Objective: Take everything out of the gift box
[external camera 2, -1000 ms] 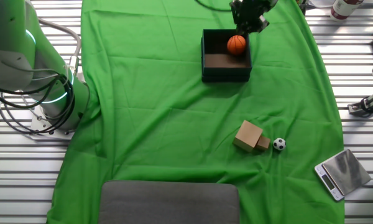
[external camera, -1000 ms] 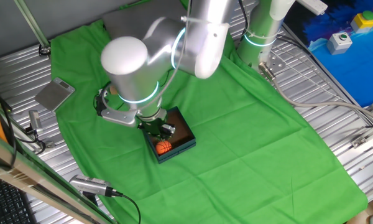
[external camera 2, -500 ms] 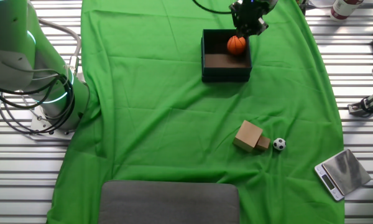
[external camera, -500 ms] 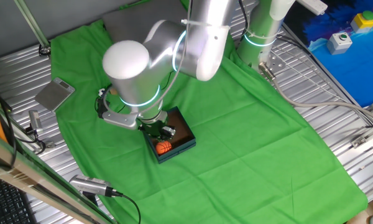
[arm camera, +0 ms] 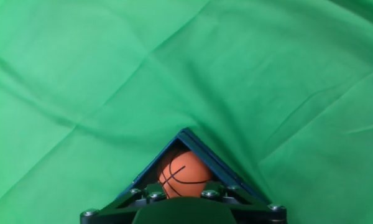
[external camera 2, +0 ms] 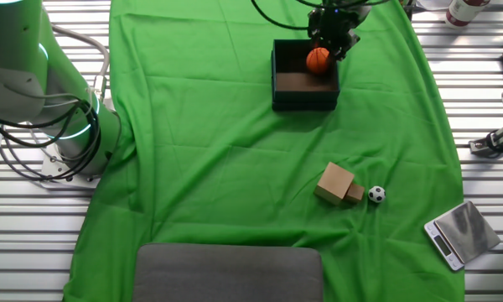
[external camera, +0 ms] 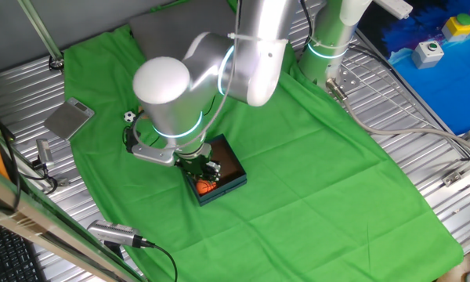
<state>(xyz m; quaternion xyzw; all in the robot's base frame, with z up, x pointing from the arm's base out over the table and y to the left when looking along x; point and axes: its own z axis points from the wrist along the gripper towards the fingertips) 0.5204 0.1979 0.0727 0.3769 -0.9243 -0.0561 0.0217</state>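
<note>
Since the earlier frame, the gripper is descending onto the orange basketball in the gift box, upper centre of frame; whether its jaws are opening or closing cannot be determined. One item is remaining inside. Two wooden blocks and one soccer ball are lying on the counter, lower right.

Claw above the gift box — over the basketball (partly hidden).
</note>
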